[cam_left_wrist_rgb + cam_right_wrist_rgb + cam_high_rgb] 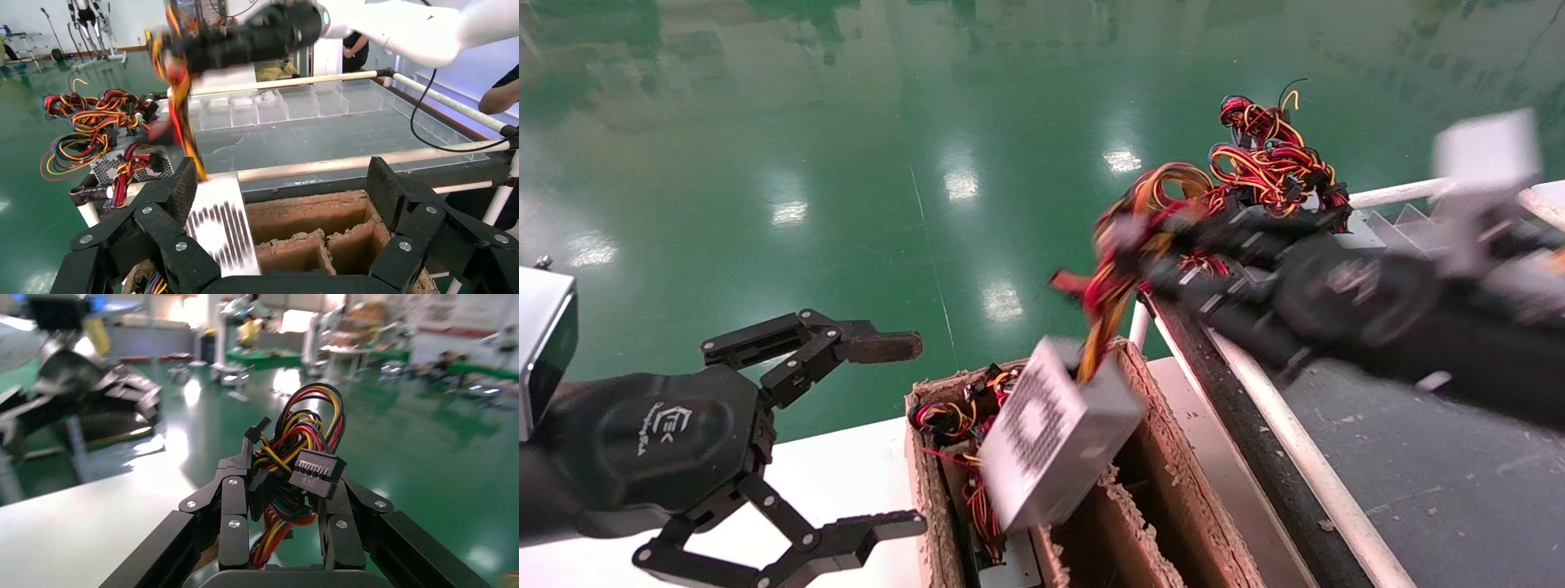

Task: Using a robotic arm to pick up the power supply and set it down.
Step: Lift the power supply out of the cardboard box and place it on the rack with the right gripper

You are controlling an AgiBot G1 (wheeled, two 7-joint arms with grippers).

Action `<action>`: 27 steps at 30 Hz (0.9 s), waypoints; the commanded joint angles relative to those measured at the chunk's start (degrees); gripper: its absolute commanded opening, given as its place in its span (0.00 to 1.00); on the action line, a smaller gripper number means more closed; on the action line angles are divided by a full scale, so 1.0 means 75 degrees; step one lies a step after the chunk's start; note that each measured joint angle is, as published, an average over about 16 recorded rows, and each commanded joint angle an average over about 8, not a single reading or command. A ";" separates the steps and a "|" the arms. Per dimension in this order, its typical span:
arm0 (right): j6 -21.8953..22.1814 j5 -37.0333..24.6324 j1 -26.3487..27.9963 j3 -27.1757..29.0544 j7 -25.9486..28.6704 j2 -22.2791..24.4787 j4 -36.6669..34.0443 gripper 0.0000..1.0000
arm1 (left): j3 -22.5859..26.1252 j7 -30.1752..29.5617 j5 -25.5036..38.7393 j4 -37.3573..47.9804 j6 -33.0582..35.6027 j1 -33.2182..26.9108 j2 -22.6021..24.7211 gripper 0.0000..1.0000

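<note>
The power supply point(1050, 433), a silver box with a perforated face, hangs tilted over the left compartment of a cardboard box point(1173, 457). It dangles by its red, yellow and black wire bundle point(1107, 302). My right gripper point(1132, 257) is shut on that bundle, with the wires and black connectors pinched between its fingers point(287, 478). In the left wrist view the power supply point(220, 229) shows over the box, under the right arm point(275, 30). My left gripper point(891, 437) stays open at the lower left and holds nothing point(284, 190).
The cardboard box has torn dividers point(318, 242), and more wires point(952, 416) lie in its left compartment. A dark belt with white rails point(1418, 474) runs on the right. At its far end lies another supply point(116, 165) with a tangle of wires point(1263, 163). A white table point(846, 474) lies to the left.
</note>
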 commanded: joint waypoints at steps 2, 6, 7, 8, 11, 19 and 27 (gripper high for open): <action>-0.0022 0.0235 0.0121 0.0274 -0.0006 0.0286 -0.0233 0.00 | 0.0001 0.0001 -0.0001 0.0000 0.0000 0.0000 0.0000 1.00; -0.0010 0.0202 0.0288 0.0451 -0.0156 0.0579 -0.0670 0.00 | 0.0002 0.0001 -0.0002 0.0000 -0.0001 -0.0001 -0.0001 1.00; 0.0000 0.0162 0.0345 0.0475 -0.0197 0.0641 -0.0805 0.00 | 0.0003 0.0001 -0.0002 0.0000 -0.0001 -0.0001 -0.0001 1.00; 0.0008 0.0113 0.0406 0.0487 -0.0238 0.0693 -0.0939 0.00 | 0.0003 0.0002 -0.0002 0.0000 -0.0001 -0.0001 -0.0001 1.00; 0.0029 -0.0072 0.0606 0.0507 -0.0399 0.0844 -0.1343 0.00 | 0.0004 0.0002 -0.0003 0.0000 -0.0002 -0.0001 -0.0002 1.00; 0.0007 -0.0549 0.0834 0.0579 -0.1047 0.1369 -0.2130 0.00 | 0.0007 0.0003 -0.0005 0.0000 -0.0003 -0.0002 -0.0003 1.00; -0.0008 -0.0809 0.0714 0.0643 -0.1606 0.1730 -0.2512 0.00 | 0.0010 0.0005 -0.0007 0.0000 -0.0004 -0.0002 -0.0004 1.00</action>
